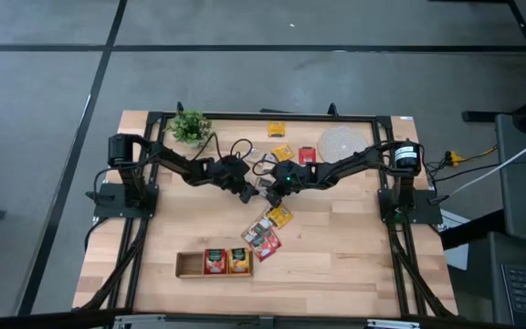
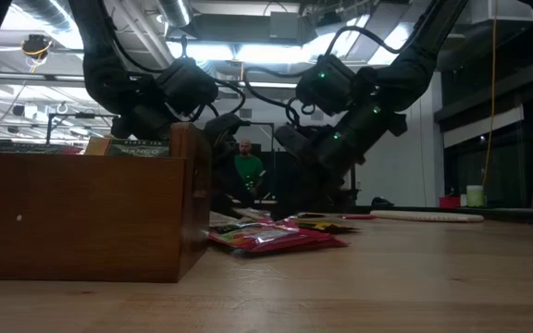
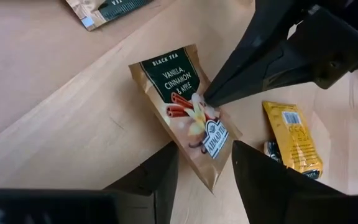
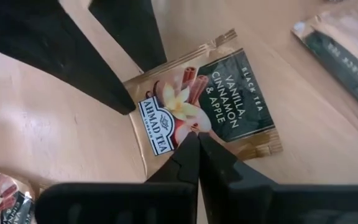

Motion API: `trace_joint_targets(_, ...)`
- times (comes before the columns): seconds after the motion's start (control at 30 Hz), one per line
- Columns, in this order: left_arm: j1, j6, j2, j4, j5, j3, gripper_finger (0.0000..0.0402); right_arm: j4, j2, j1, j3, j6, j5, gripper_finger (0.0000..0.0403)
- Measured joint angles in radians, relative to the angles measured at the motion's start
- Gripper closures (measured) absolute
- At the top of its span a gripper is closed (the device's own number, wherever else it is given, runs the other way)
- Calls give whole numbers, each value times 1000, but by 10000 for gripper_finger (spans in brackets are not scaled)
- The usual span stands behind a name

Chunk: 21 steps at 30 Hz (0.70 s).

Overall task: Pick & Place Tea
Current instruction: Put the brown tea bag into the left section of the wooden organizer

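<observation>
A brown-and-green tea sachet (image 3: 188, 106) (image 4: 210, 106) is held just above the wooden table between the two arms. My right gripper (image 4: 196, 138) (image 1: 274, 185) is shut, with its tips pinching the sachet's long edge. My left gripper (image 3: 205, 171) (image 1: 249, 187) is open. Its two fingers (image 3: 160, 177) stand on either side of the sachet's near end; whether they touch it, I cannot tell. More tea sachets lie in a pile (image 1: 268, 230) nearer the front. Red and orange ones stand in the wooden tray (image 1: 190, 265). My right gripper's shut fingertips (image 3: 211, 96) pinch the sachet's long edge, about its middle, by the flower picture. The fingers come slanting down from the table's right side. The sachet is held between them, off the table.
Yellow and red sachets (image 1: 281, 153) lie behind the grippers, and one yellow sachet (image 3: 291, 134) lies close beside the work. A round woven mat (image 1: 341, 142) sits at the far right and a small green plant (image 1: 190, 126) at the far left. Bare wood shows at the front right.
</observation>
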Motion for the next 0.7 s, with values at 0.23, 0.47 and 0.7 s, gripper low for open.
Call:
trace_joint_targets(0.23, -10, 49, 1, -1, 6, -2, 327, 30, 0, 0, 0, -7, -1, 396)
trace_joint_targets(0.47, -11, 143, -19, -30, 20, -7, 391, 33, 0, 4, 0, -62, -24, 392)
trace_joint_targets(0.7, -10, 233, -125, -135, 0, -29, 396, 50, 0, 6, 0, -67, -129, 345)
